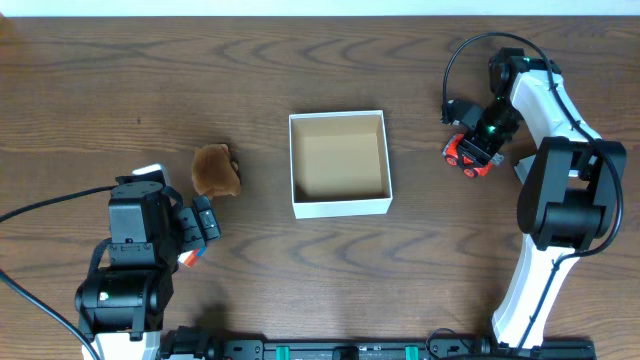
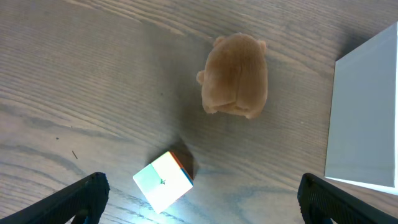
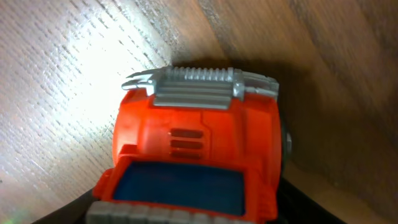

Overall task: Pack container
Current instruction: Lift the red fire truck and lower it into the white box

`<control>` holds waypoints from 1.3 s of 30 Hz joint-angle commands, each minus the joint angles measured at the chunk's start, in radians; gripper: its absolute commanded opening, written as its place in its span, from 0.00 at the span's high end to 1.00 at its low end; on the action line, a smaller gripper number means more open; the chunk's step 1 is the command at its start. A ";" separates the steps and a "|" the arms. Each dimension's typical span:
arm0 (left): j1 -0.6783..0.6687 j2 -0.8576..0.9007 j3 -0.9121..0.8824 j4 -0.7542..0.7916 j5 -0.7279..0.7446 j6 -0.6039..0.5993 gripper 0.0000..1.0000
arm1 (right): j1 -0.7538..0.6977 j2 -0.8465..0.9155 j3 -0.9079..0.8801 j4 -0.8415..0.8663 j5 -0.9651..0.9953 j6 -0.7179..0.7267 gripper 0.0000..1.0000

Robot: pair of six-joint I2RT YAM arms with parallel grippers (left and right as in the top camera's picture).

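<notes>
The container [image 1: 340, 207], a lidless square box with low white walls and a brown inside, stands mid-table with nothing in it. Its white wall shows at the right of the left wrist view [image 2: 367, 112]. My right gripper [image 1: 478, 150] is down over a red toy truck [image 1: 463, 154] on the table at the right. In the right wrist view the truck [image 3: 199, 137] fills the space between the dark fingers [image 3: 186, 214]. My left gripper [image 1: 205, 225] is open [image 2: 199, 205], with a small colour cube [image 2: 163, 180] on the table just ahead of its fingers.
A brown plush toy [image 1: 214, 170] lies on the table left of the container and beyond the cube; it also shows in the left wrist view [image 2: 236, 78]. The cube [image 1: 190, 257] is mostly hidden under the left gripper from overhead.
</notes>
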 commanded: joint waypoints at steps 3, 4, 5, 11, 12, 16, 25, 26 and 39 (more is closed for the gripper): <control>0.006 -0.001 0.023 0.001 -0.012 -0.013 0.02 | 0.010 0.007 0.002 0.001 -0.009 0.054 0.49; 0.006 -0.001 0.023 0.001 -0.012 -0.013 0.02 | 0.010 0.007 0.002 0.001 -0.009 0.058 0.49; 0.006 -0.001 0.023 0.001 -0.012 -0.013 0.02 | 0.010 0.007 0.002 0.001 -0.009 0.067 0.49; 0.006 -0.001 0.023 0.001 -0.012 -0.013 0.02 | 0.010 0.007 0.003 0.000 -0.008 0.171 0.75; 0.006 -0.001 0.023 0.000 -0.012 -0.013 0.02 | 0.010 0.007 0.003 0.000 -0.008 0.202 0.87; 0.006 -0.001 0.023 0.000 -0.012 -0.013 0.02 | 0.010 0.007 0.003 0.011 -0.007 0.283 0.99; 0.006 -0.001 0.023 0.000 -0.012 -0.013 0.02 | 0.011 -0.010 0.050 0.024 0.003 0.583 0.99; 0.006 -0.001 0.023 0.000 -0.012 -0.013 0.02 | 0.011 -0.019 0.061 0.024 0.014 0.618 0.99; 0.006 0.000 0.023 0.000 -0.012 -0.013 0.02 | 0.229 -0.385 0.112 0.017 0.179 1.015 0.99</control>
